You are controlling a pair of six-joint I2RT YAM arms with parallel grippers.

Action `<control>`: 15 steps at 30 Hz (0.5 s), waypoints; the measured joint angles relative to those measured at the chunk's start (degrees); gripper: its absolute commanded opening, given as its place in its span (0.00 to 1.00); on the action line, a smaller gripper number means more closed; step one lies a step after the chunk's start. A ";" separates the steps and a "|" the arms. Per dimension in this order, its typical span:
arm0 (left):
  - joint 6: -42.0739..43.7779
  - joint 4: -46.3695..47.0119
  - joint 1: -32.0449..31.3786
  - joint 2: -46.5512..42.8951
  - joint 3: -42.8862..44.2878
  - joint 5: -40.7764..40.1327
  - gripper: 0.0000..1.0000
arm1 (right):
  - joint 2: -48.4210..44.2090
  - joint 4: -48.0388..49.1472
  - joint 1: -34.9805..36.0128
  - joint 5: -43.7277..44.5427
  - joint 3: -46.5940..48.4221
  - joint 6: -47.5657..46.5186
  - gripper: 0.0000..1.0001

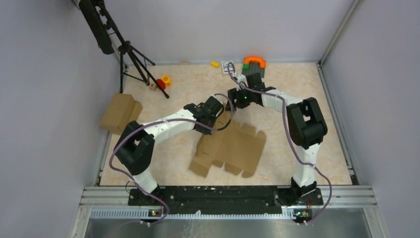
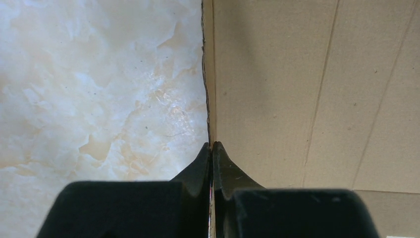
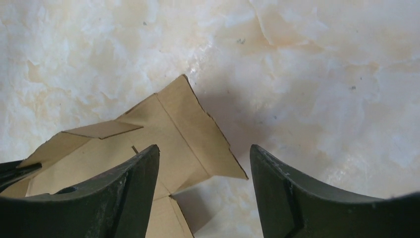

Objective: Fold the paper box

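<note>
The paper box (image 1: 232,148) is a flat brown cardboard sheet with many flaps, lying mid-table. My left gripper (image 1: 219,121) is at its far left edge. In the left wrist view the left gripper (image 2: 212,145) is shut on the thin edge of the sheet (image 2: 297,89), which stands lifted beside the table. My right gripper (image 1: 232,106) hovers just past the sheet's far corner. In the right wrist view the right gripper (image 3: 203,151) is open and empty, with a raised corner flap (image 3: 183,124) below and between its fingers, not touched.
A bulkier brown carton (image 1: 120,113) sits at the table's left edge. A black tripod (image 1: 133,57) stands at the back left with red and yellow toys (image 1: 162,82) by its foot. An orange and green object (image 1: 253,63) and a yellow block (image 1: 215,64) lie along the back wall.
</note>
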 measured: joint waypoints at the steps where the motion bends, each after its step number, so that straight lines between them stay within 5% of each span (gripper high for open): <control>1: 0.11 -0.44 -0.17 0.20 0.31 -0.63 0.00 | 0.35 -0.02 0.00 -0.35 0.35 -0.26 0.60; 9: 0.17 -3.93 -1.75 0.46 3.41 -4.00 0.00 | 0.72 1.53 0.00 -2.45 0.07 -2.10 0.23; 15: 0.20 -7.76 -4.81 2.10 8.98 -8.98 0.00 | -2.21 5.66 0.00 -2.69 -6.21 -1.55 0.10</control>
